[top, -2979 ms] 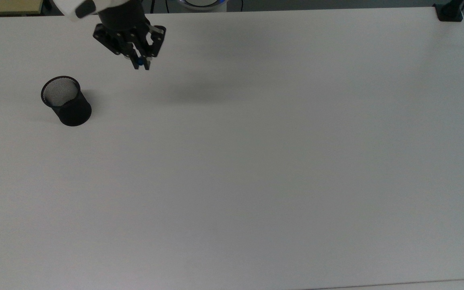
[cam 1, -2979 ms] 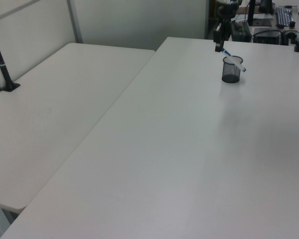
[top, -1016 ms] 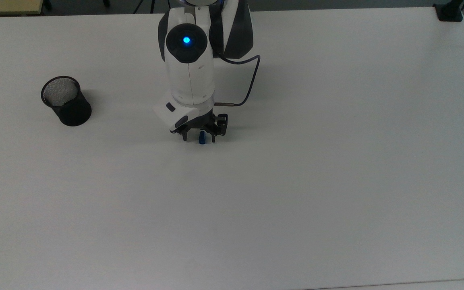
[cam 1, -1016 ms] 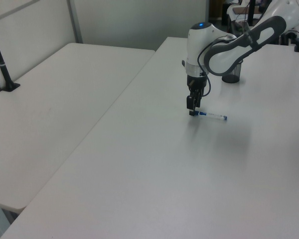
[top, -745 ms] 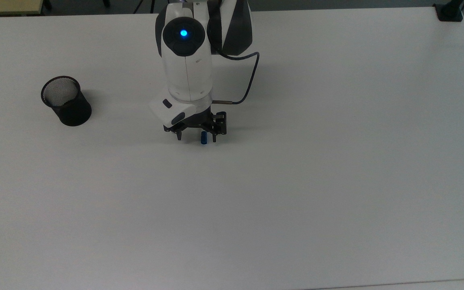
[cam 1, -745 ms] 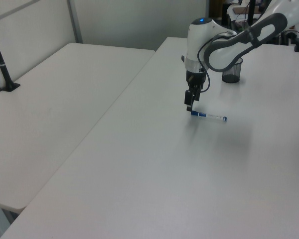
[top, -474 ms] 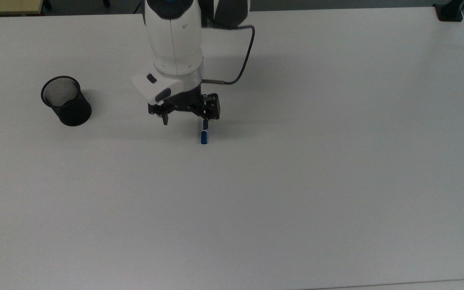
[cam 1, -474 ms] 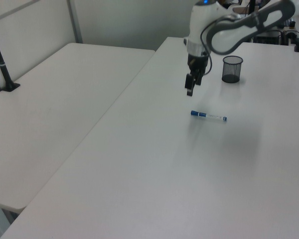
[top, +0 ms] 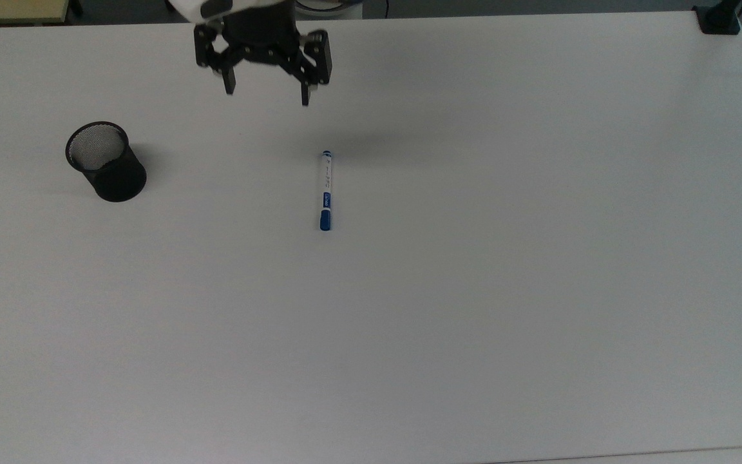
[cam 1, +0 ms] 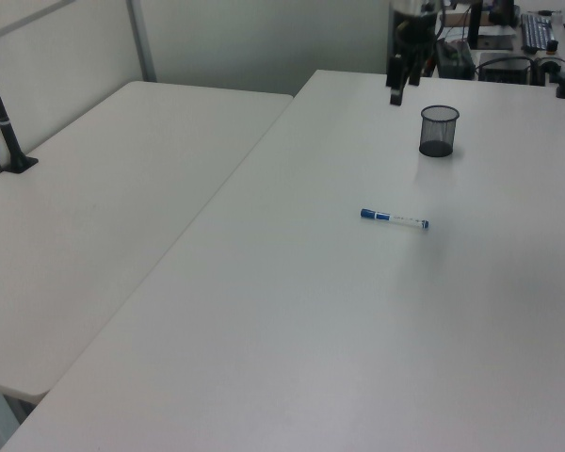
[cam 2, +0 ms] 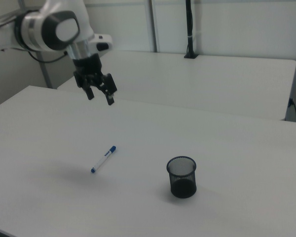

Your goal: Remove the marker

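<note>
Top view: marker (top: 325, 191) lies flat on the white table (top: 538, 258), out in the open, well apart from the black mesh pen cup (top: 105, 161) at the top view's left. Long axis runs near vertical in the frame: blue cap at the bottom end, small blue tip at the top end, blue label band just above the cap. Gripper (top: 266, 96) hangs near the top edge, above and to the left of the marker, jaws spread wide and holding nothing (a soft shadow sits on the table just right of the marker's top end).

Left view: marker (cam 1: 394, 219) lies mid-table, long axis near horizontal, blue cap toward the left view's left, tip end toward the right. Pen cup (cam 1: 438, 131) stands upright farther back. Gripper (cam 1: 396, 94) is up at the far end, left of the cup, clear of the table; jaw state hard to read from this angle.

Right view: marker (cam 2: 103, 159) lies diagonally, cap end up and to the right, tip end down and to the left. Pen cup (cam 2: 182, 177) stands upright to the right of it, apart. Gripper (cam 2: 100, 98) is in the air above and behind the marker, fingers parted, empty.
</note>
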Tool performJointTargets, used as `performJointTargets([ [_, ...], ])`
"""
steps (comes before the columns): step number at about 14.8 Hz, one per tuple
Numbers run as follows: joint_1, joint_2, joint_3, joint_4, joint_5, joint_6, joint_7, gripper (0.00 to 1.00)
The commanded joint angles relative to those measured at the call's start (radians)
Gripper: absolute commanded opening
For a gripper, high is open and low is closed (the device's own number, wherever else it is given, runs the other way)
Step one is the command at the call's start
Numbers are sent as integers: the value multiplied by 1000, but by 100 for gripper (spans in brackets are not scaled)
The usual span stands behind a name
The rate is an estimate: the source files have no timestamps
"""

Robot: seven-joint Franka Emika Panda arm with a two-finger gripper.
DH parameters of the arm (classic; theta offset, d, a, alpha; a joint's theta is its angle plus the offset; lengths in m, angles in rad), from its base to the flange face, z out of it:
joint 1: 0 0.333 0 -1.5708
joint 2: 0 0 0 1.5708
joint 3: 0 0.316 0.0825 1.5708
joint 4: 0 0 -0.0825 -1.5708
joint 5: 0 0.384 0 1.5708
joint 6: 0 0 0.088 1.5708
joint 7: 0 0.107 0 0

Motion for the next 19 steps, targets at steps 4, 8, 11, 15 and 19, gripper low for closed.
performJointTargets([
  [4, 34, -147, -72, -45, 13, -129, 15, 100],
  [8, 34, -138, -106, -42, 90, -135, -17, 100],
  [11, 23, -128, -104, -41, 90, -114, -97, 100],
  [15, 6, -94, -95, -19, 77, -72, -145, 100],
  [19, 6, -98, -95, -19, 76, -72, -137, 100],
])
